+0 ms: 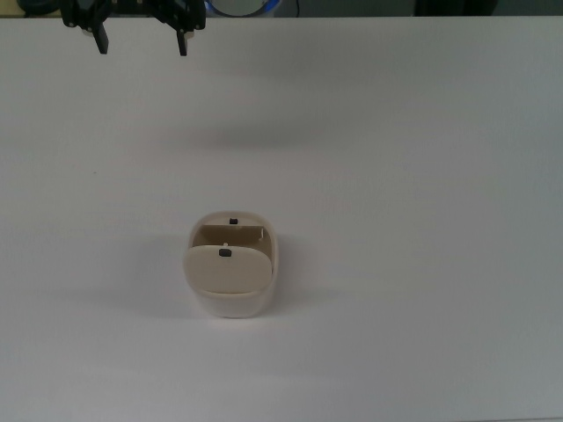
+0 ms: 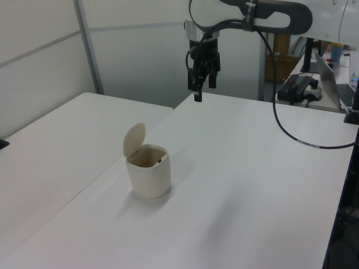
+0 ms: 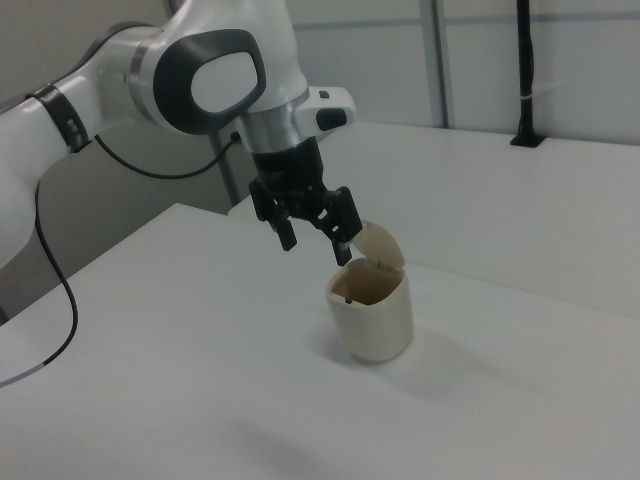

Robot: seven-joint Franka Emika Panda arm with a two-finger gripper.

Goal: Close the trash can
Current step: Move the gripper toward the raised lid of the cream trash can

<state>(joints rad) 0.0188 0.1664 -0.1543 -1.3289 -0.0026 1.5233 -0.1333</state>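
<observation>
white tabletop [image 1: 422, 176] is filling nearly the whole top view, matte and evenly lit, with a soft shadow lying across its upper middle. pale wall panels [image 2: 129, 50] are standing behind it in the left view, and a second white table [image 3: 520, 200] is sitting alongside, a seam running between the two.

the trash can [image 1: 230, 303] is sitting just below the centre of the top view, a small cream-white bin with a rounded-rectangle body. its beige lid [image 1: 225, 269] is standing swung up on the 6 o'clock side of the rim in the top view, a tiny black tab [image 1: 225, 252] showing near its free edge. the mouth is lying open toward 12 o'clock, showing a tan interior [image 1: 229, 235] with a second small dark tab on the far rim; whether anything is lying inside cannot be told. in the left view the lid [image 2: 134, 139] is rising at about 10 o'clock from the bin's opening [image 2: 148, 157].

the gripper [image 1: 141, 40] is hanging at about 11 o'clock from the bin in the top view, well apart from it and above the table's far edge. its two black fingers [image 1: 102, 40] are standing widely spread and holding nothing. in the right view the gripper [image 3: 315, 240] is hovering up beside the raised lid, its fingertips pointing down. a black cable [image 2: 291, 129] is looping from the arm in the left view.
</observation>
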